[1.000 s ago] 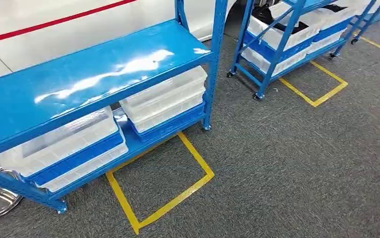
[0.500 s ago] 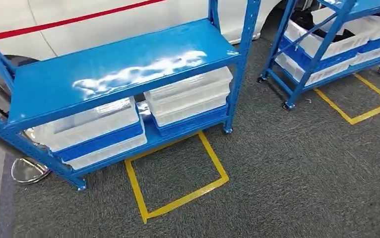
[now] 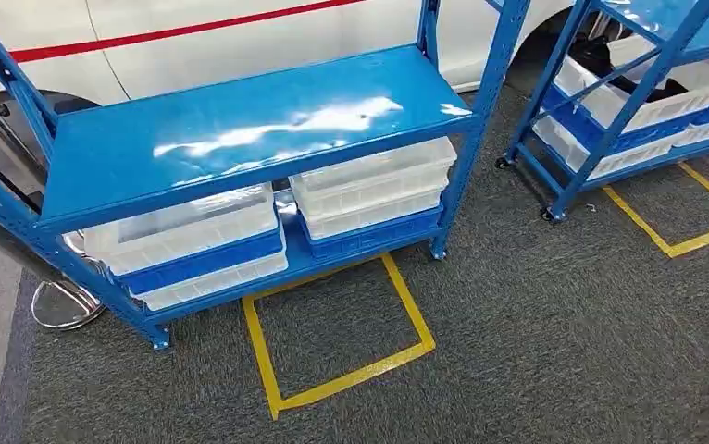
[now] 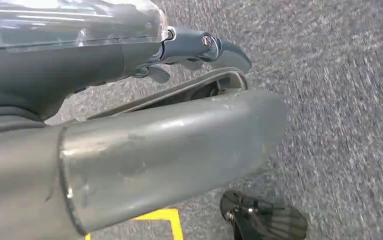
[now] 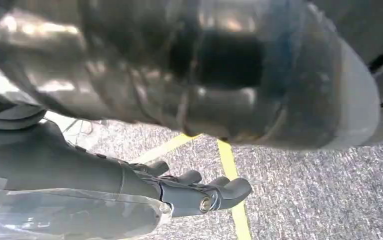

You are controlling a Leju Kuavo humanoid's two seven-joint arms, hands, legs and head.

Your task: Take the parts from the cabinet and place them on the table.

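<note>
A blue steel cabinet rack [image 3: 240,120] stands ahead in the head view, its upper shelf bare and glossy. White and blue plastic bins [image 3: 189,240] [image 3: 374,190] sit stacked on its lower shelf; I cannot make out any contents. A second blue rack [image 3: 628,83] at the back right holds white bins with dark parts [image 3: 665,90] in them. My left hand [image 4: 199,47] hangs over the grey carpet and holds nothing. My right hand [image 5: 199,192] also hangs over the carpet, fingers loosely extended and holding nothing.
Yellow tape squares [image 3: 342,324] [image 3: 684,217] mark the grey carpet in front of each rack. A white car body with a red stripe [image 3: 193,32] stands behind the racks. A round metal base [image 3: 64,305] rests on the floor by the near rack's left leg.
The whole picture has shifted: the camera has turned, so the near rack now sits more central and the far rack lies nearer the right edge.
</note>
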